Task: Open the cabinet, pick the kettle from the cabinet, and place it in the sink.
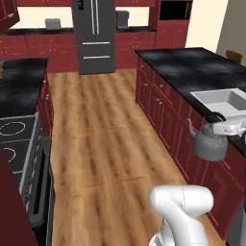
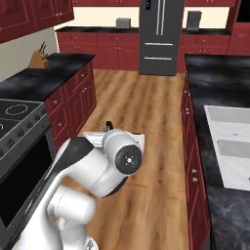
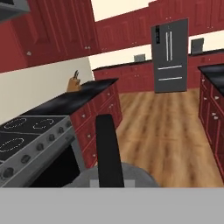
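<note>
The grey kettle (image 1: 210,144), with its thin spout pointing left, hangs in the aisle against the red island front, just below the counter edge. My gripper (image 1: 221,124) is shut on its black arched handle from the right. In the hand view the black handle (image 3: 108,148) rises over the kettle's grey body (image 3: 131,175). The white sink (image 1: 222,100) is set into the black island top just behind and above the kettle, and it also lies at the right (image 2: 229,141). Dark red wall cabinets (image 3: 52,30) hang over the stove side; I cannot tell which is the task's cabinet.
A stove (image 1: 14,139) stands on the left of the aisle with a black counter (image 2: 44,73) and a knife block (image 2: 38,57) beyond it. The grey fridge (image 1: 93,33) closes the far end. Wooden floor (image 1: 105,144) runs between stove and island (image 1: 192,65).
</note>
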